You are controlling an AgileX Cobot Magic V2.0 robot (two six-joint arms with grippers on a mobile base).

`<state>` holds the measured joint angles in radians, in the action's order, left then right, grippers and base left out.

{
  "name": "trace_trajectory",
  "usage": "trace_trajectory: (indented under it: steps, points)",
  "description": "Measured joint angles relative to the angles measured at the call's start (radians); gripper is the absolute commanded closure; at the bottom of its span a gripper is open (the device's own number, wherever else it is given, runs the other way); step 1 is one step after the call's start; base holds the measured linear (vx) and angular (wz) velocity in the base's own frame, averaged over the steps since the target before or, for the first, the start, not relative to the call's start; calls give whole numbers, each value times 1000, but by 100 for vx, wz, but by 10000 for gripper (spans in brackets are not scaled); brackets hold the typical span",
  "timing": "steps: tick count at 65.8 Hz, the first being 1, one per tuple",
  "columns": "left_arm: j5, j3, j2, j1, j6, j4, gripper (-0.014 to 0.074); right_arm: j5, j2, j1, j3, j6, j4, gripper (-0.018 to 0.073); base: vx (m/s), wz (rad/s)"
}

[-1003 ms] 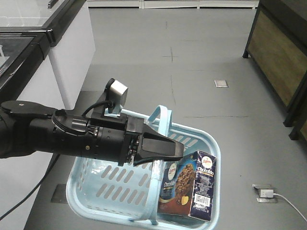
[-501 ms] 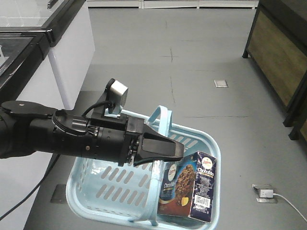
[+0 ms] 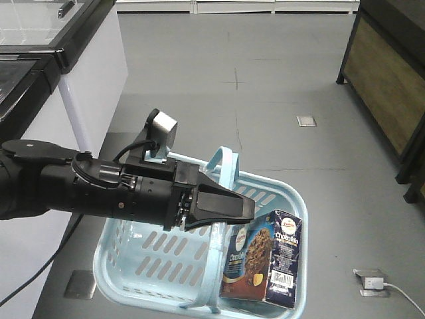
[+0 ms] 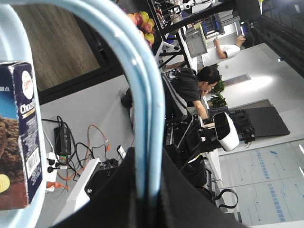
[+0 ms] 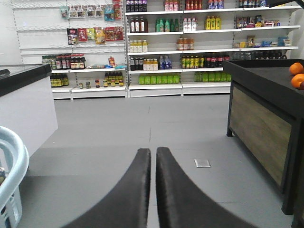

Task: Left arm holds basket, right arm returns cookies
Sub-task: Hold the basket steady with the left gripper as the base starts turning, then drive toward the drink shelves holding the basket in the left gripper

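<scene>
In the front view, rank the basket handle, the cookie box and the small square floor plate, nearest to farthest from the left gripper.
1. Basket handle: clamped in the jaws of the left gripper.
2. Cookie box: just below, right end of the basket.
3. Floor plate: far beyond the basket, upper right.

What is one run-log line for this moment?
left hand: shut on basket handle | cookies: standing inside basket | right hand: shut, empty | step: cookies not yet picked up
</scene>
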<state>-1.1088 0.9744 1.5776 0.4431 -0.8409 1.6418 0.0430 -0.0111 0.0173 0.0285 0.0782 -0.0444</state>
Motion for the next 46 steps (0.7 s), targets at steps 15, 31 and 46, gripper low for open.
trace_trajectory:
  steps: [15, 31, 46]
  points:
    - [1, 0, 0, 0, 0, 0, 603, 0, 0, 0, 0, 0, 0, 565, 23, 7]
    - [3, 0, 0, 0, 0, 0, 603, 0, 0, 0, 0, 0, 0, 565, 26, -9]
    - [0, 0, 0, 0, 0, 0, 603, 0, 0, 0, 0, 0, 0, 565, 32, -8]
